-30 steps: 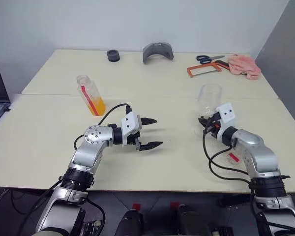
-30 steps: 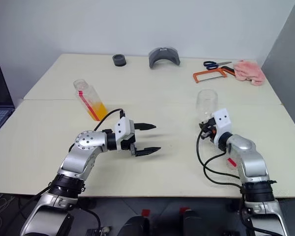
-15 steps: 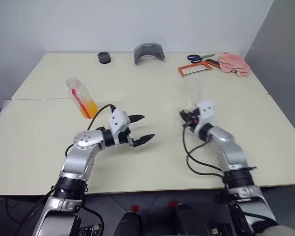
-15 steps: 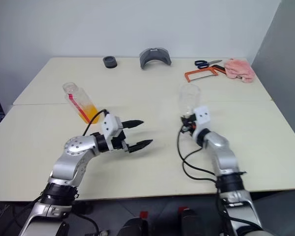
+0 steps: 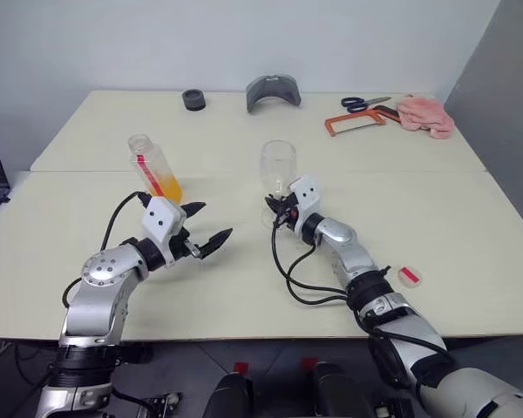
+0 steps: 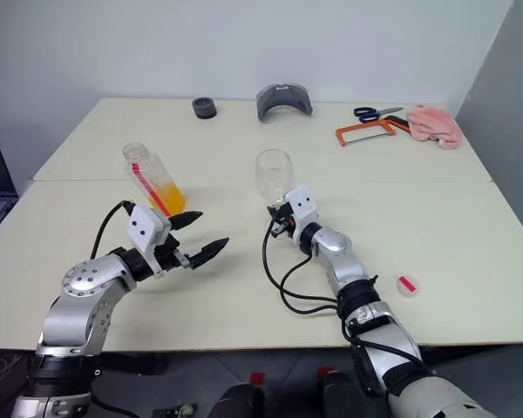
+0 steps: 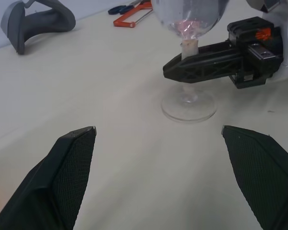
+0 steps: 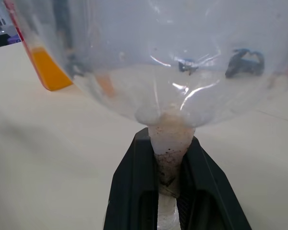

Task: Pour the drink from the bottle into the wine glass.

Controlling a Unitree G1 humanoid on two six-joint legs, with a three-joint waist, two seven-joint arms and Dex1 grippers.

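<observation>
Right tool (image 6: 280, 218) is clamped on the wine glass (image 6: 274, 174) stem, keeping it upright on the bench (image 6: 471, 226) for pouring. Bottle (image 6: 155, 180) stands left of the glass, uncapped; left tool (image 6: 200, 235) gapes wide between them, likely to take the bottle.

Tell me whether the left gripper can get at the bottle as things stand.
Probably yes. The left gripper is open, and the bottle stands uncapped just beyond it with only bare table between them; the wine glass stands ahead of the gripper's open fingers.
</observation>
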